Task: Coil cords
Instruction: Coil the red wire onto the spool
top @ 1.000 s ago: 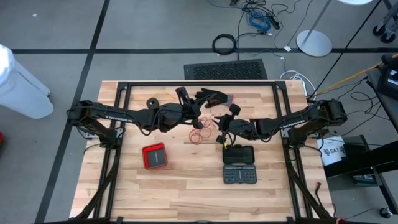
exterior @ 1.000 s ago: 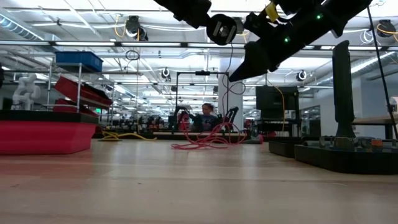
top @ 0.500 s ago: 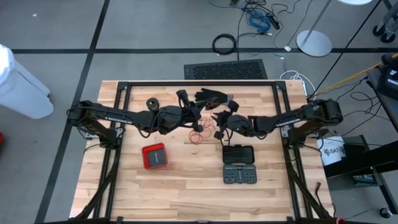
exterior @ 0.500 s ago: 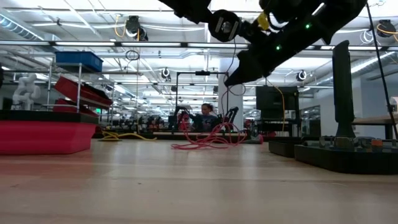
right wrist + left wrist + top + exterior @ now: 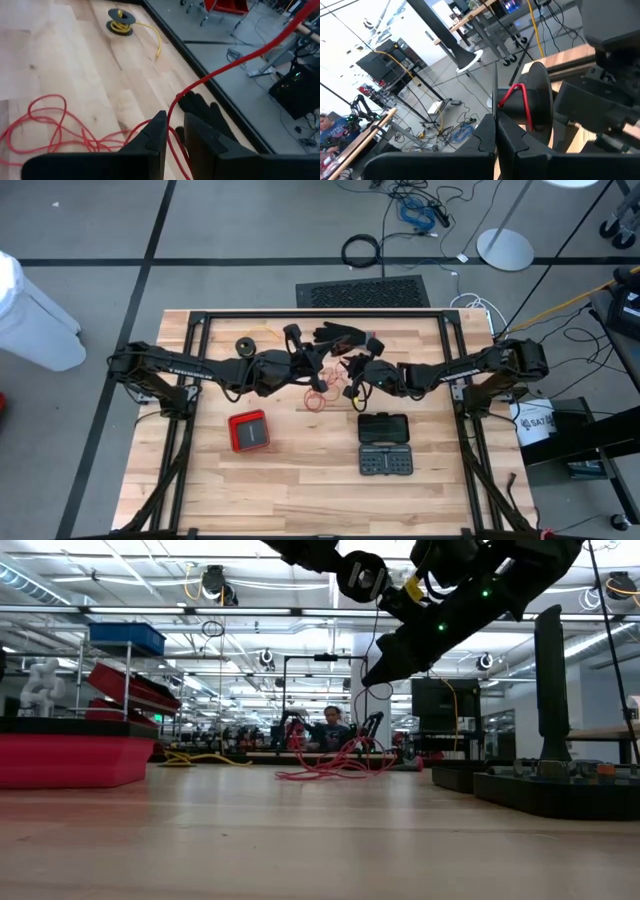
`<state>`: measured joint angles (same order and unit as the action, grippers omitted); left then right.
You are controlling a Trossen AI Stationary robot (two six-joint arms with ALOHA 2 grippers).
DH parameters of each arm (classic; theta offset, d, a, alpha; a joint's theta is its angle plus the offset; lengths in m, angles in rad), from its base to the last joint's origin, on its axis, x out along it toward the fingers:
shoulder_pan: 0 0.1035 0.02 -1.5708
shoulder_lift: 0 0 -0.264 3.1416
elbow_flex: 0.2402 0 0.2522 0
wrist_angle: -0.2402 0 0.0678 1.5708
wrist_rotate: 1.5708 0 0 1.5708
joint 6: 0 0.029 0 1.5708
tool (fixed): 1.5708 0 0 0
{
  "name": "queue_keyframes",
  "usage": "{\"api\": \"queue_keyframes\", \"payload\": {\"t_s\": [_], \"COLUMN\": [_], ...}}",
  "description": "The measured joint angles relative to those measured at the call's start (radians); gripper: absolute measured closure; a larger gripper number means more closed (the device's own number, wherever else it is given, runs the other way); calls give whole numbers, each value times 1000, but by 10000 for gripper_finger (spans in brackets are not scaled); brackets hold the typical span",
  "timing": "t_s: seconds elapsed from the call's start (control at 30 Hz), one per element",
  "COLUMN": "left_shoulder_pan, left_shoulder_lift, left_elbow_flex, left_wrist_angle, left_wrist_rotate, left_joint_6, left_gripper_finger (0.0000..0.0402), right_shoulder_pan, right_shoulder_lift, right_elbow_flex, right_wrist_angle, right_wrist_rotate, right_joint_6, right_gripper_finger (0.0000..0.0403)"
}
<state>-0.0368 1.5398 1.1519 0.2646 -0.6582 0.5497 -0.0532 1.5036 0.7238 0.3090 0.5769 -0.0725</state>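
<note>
My left gripper (image 5: 318,363) is shut on a small black spool (image 5: 538,102) and holds it above the table's middle. A red cord (image 5: 516,97) is wound round the spool's hub. The spool also shows high up in the low view (image 5: 361,577). My right gripper (image 5: 351,370) stands just right of the spool and slants down, with the red cord (image 5: 172,117) running between its narrowly parted fingers. The rest of the cord lies in loose loops (image 5: 322,393) on the wood below. A second black spool with yellow cord (image 5: 245,343) rests flat at the far left. My left gripper pinches a thin black plate seen edge-on (image 5: 496,97) between its two fingers; it seems to be the spool's near flange. The fingers come about level from the table's left. The spool is lifted clear of the table, its hub lying level. My right gripper has the red cord (image 5: 171,120) between its two fingers, which come slanting down from the table's right and lie across the cord. Above the fingers the cord runs straight and taut (image 5: 240,60) toward the spool. Below them it falls slack to the loops (image 5: 50,125) on the table.
A black glove (image 5: 338,335) lies at the far edge behind the grippers. A red box (image 5: 248,430) sits near left of centre and a black case (image 5: 385,442) near right. A dark frame rail (image 5: 320,314) borders the tabletop. A person shows far off in the room.
My right gripper has moved toward the table's far edge and a little left, closer to the spool, with the red cord still between its fingers. My left gripper and the spool have stayed nearly where they were.
</note>
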Motion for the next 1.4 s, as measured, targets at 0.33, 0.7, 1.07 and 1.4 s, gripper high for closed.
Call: {"api": "queue_keyframes", "payload": {"t_s": [0.33, 0.7, 1.07, 1.4], "left_shoulder_pan": [0, -10, -18, -19], "left_shoulder_lift": [-34, -113, -113, -113], "left_elbow_flex": [0, 2, 2, 2], "left_wrist_angle": [33, 39, 38, 42], "left_wrist_rotate": [0, 50, 63, 108], "left_joint_6": [-19, -54, -74, -127], "left_gripper_finger": [401, 401, 401, 401], "right_shoulder_pan": [0, 0, -3, -28], "right_shoulder_lift": [0, 0, 0, 0], "right_elbow_flex": [0, 0, 0, 0], "right_wrist_angle": [123, 233, 286, 322], "right_wrist_rotate": [29, 20, 20, 20], "right_joint_6": [-72, -140, -153, -146], "right_gripper_finger": [348, 348, 367, 387]}}
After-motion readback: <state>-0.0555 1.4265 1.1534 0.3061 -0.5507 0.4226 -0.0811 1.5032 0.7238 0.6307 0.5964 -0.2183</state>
